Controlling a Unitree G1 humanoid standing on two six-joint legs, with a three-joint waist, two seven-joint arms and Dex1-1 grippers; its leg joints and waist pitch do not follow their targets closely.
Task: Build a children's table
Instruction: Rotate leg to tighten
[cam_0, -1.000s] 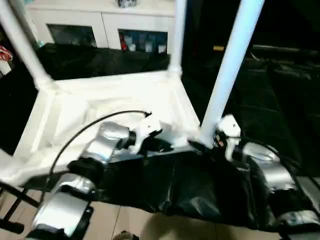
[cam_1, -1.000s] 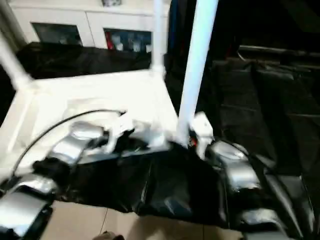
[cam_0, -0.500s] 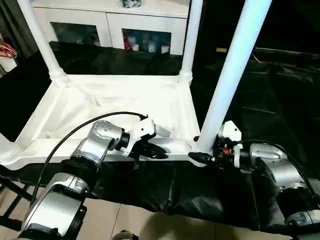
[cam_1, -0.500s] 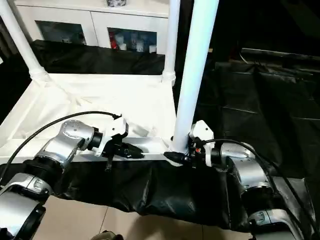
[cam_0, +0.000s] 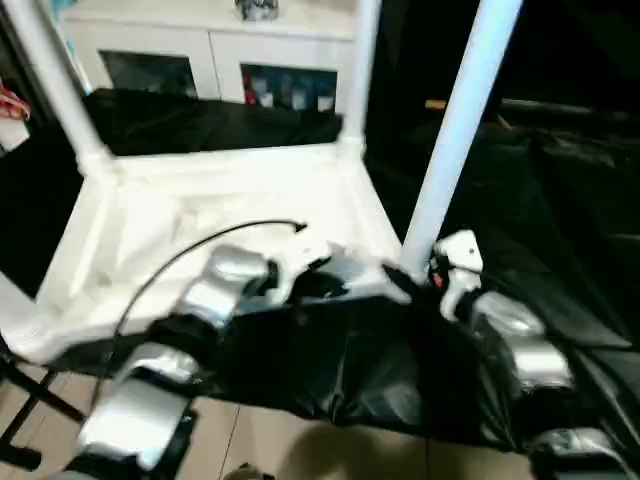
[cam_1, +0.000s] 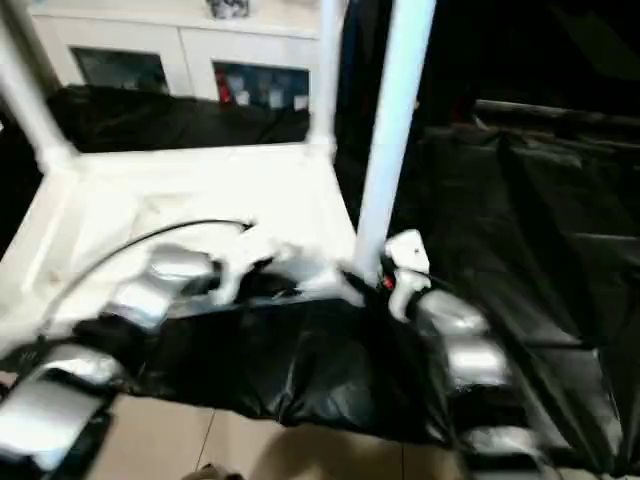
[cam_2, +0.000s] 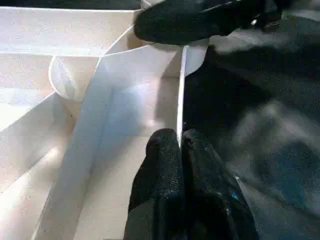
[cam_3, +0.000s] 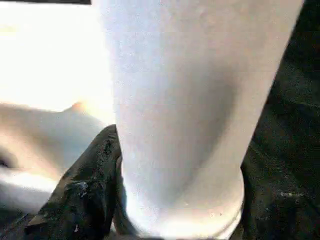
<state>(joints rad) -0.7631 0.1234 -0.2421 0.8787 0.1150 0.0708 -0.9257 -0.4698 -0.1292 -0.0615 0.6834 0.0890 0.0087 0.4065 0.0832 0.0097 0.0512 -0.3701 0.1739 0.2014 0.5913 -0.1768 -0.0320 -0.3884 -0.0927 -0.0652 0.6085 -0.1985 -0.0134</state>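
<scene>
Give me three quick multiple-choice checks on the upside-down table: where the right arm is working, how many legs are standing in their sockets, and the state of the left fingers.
1. Where is the right gripper?
A. At the base of the near right leg
B. On the white cabinet
C. On the floor

2. How many legs stand up from the table top?
A. One
B. Two
C. At least three

3. The left gripper is:
A. Wide open
B. Shut, at the top's thin rim
C. Around a leg

Answers: 1 A, a finger lies against that leg's base in the right wrist view. 2 C, four legs rise in the head views. 3 B, fingers pressed together.
</scene>
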